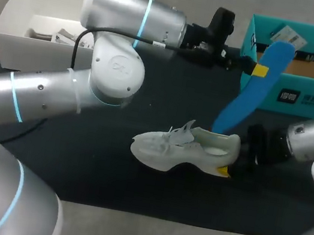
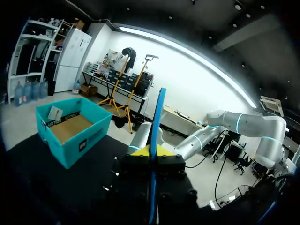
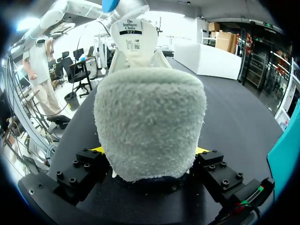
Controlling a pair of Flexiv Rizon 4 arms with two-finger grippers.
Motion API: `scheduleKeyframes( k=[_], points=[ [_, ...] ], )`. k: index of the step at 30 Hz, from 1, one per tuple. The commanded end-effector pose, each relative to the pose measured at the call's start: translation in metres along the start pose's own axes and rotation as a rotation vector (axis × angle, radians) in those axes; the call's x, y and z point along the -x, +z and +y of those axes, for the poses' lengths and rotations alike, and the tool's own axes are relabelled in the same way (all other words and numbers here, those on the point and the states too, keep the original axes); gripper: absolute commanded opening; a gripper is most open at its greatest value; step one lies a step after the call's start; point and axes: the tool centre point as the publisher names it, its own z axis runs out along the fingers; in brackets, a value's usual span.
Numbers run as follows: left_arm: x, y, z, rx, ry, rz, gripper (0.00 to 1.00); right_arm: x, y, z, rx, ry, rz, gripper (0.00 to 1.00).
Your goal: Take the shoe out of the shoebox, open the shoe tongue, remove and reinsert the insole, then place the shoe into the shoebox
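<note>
The left gripper [image 1: 255, 68] is reaching in high over the black table [image 1: 149, 92] and is pinching the blue insole [image 1: 253, 89] near its upper end; in the left wrist view the fingers are pressing close together on the insole's thin edge, which is standing upright between the yellow tips. The insole is hanging at a slant, with its top just in front of the teal shoebox [image 1: 303, 64] and its lower tip in the air above the shoe, clear of the opening. The pale grey shoe is standing on its sole near the middle of the table, toe pointing toward the left arm's side and tongue [image 3: 131, 35] standing up. The right gripper [image 1: 228, 168] is clamping the fuzzy heel from both sides, with its fingers spread wide around it. The shoebox is sitting open at the far right corner, just beyond the insole and well behind the shoe. A white box [image 1: 39, 27] with some small items inside is lying at the far left, partly hidden by the left arm, which is crossing in front of it.
</note>
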Motion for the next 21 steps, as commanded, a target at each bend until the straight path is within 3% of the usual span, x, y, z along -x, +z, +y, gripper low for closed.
scheduleKeyframes(
  k=[1,3,21],
  points=[
    [-0.016,-0.007,-0.020,-0.051,0.027,0.079,0.00,-0.002,0.004,-0.002,-0.004,0.000,-0.003,0.00],
    [-0.025,-0.005,-0.032,-0.027,0.073,0.066,0.00,-0.002,0.004,-0.002,-0.004,0.000,-0.003,0.00],
    [-0.025,-0.005,-0.032,-0.027,0.073,0.066,0.00,-0.002,0.004,-0.002,-0.004,0.000,-0.003,0.00]
  ],
)
